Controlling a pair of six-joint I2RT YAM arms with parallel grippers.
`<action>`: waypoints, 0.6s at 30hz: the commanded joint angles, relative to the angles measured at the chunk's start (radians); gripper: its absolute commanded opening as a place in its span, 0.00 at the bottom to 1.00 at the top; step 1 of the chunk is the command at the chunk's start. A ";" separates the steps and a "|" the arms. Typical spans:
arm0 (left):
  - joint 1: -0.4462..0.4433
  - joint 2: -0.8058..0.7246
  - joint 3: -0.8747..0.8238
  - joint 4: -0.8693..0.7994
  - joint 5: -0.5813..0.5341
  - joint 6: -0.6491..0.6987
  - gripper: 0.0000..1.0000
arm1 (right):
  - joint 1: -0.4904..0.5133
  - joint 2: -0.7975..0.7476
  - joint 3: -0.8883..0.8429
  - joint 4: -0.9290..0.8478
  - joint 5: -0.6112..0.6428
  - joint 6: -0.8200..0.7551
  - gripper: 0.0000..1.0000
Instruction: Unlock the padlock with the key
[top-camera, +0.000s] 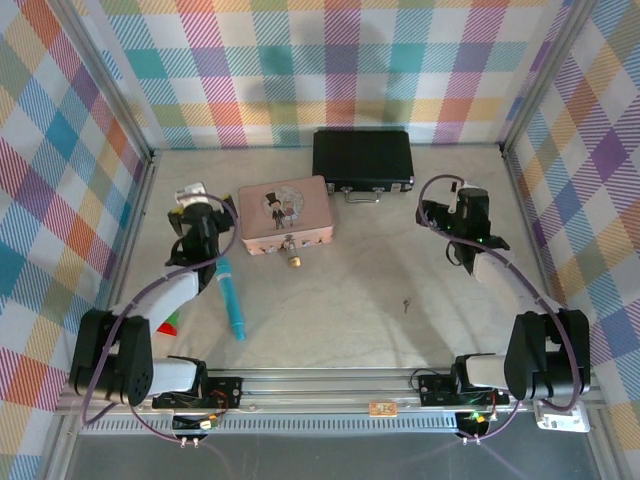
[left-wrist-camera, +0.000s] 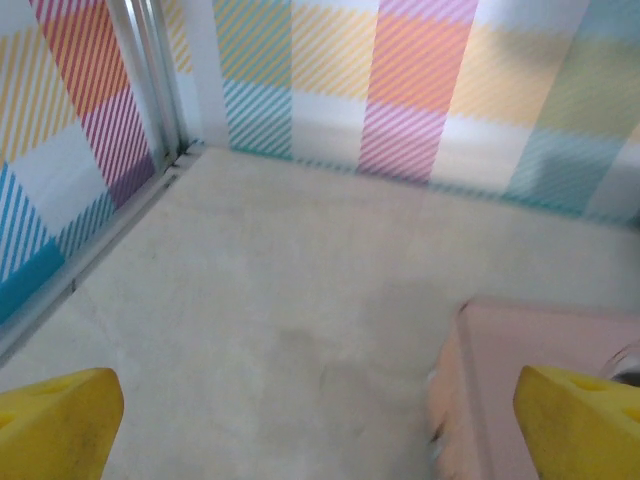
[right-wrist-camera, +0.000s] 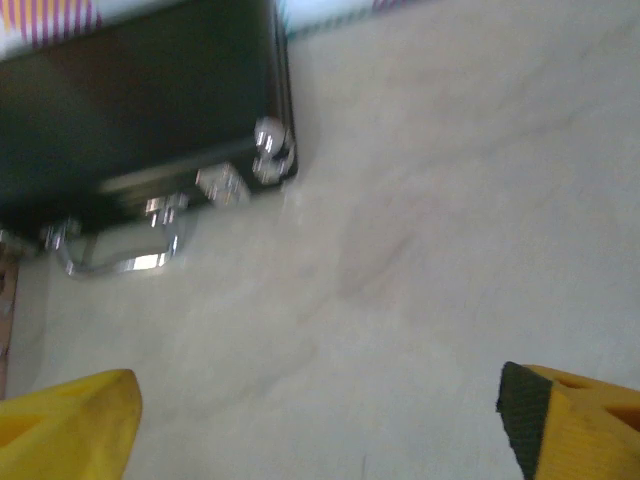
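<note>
The tiny brass padlock (top-camera: 294, 262) lies on the table just in front of the pink tin (top-camera: 285, 215). Right of the middle, the small dark key (top-camera: 406, 305) lies by itself on the table. My left gripper (top-camera: 192, 203) hovers to the left of the tin, apart from the padlock. In the left wrist view its yellow fingers (left-wrist-camera: 55, 425) stand wide, so the left gripper (left-wrist-camera: 320, 430) is open over bare table. My right gripper (top-camera: 435, 208) hangs at the right, behind the key. Its yellow fingers (right-wrist-camera: 65, 425) are spread too, and the right gripper (right-wrist-camera: 320, 430) is open and holds nothing.
A black case (top-camera: 362, 160) with a chrome handle (right-wrist-camera: 120, 260) sits at the back centre. A teal pen (top-camera: 232, 300) lies on the left, near the left arm. The pink tin (left-wrist-camera: 530, 380) is close to the left gripper's right finger. Plaid walls enclose the table on three sides.
</note>
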 joint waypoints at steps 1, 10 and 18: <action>-0.020 -0.041 0.098 -0.289 0.113 -0.175 0.99 | 0.044 0.004 0.073 -0.411 -0.025 0.092 0.89; -0.192 0.014 0.132 -0.264 0.318 -0.440 1.00 | 0.126 0.034 0.086 -0.700 -0.086 0.120 0.71; -0.349 0.136 0.214 -0.236 0.319 -0.491 1.00 | 0.331 0.116 0.049 -0.701 -0.082 0.230 0.48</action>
